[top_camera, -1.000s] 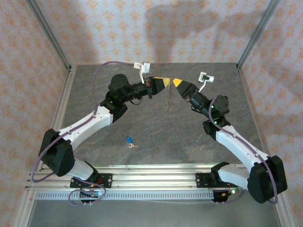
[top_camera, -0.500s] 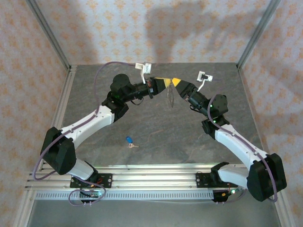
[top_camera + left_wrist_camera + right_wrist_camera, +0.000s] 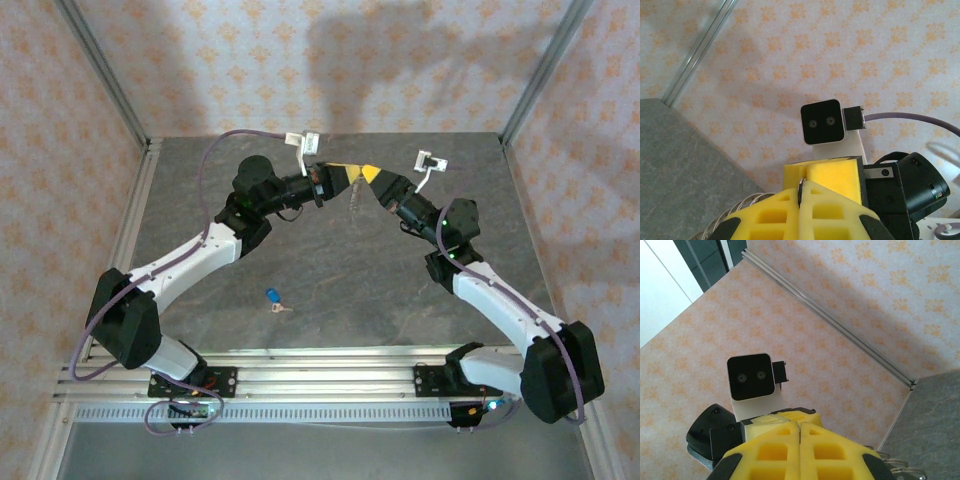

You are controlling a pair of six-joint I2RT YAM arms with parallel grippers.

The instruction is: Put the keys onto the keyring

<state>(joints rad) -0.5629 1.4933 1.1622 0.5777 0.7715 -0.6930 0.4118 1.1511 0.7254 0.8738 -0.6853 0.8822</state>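
The keyring [image 3: 357, 200] is a thin pale loop hanging in the air over the far middle of the table, between the two yellow-tipped grippers. My left gripper [image 3: 347, 176] is shut on it; in the left wrist view a metal edge sits pinched at the jaw seam [image 3: 801, 192], and the keyring's wire coils [image 3: 742, 207] spill out to the left. My right gripper [image 3: 371, 176] faces it tip to tip and is shut against the same loop. Its closed pads [image 3: 800, 429] have keyring strands [image 3: 892, 465] showing at the lower right. The blue-headed key [image 3: 272, 297] lies on the table, nearer the front and apart from both grippers.
The grey table [image 3: 330, 270] is walled by patterned panels with metal corner posts [image 3: 105, 80]. An aluminium rail [image 3: 320, 378] carrying both arm bases runs along the near edge. Each wrist view looks straight at the other arm's white camera block [image 3: 822, 121].
My right gripper has closed and moved slightly left against the left gripper's tip. The keyring, which hung long and straight below the left gripper, now hangs shorter and bunched between both tips.
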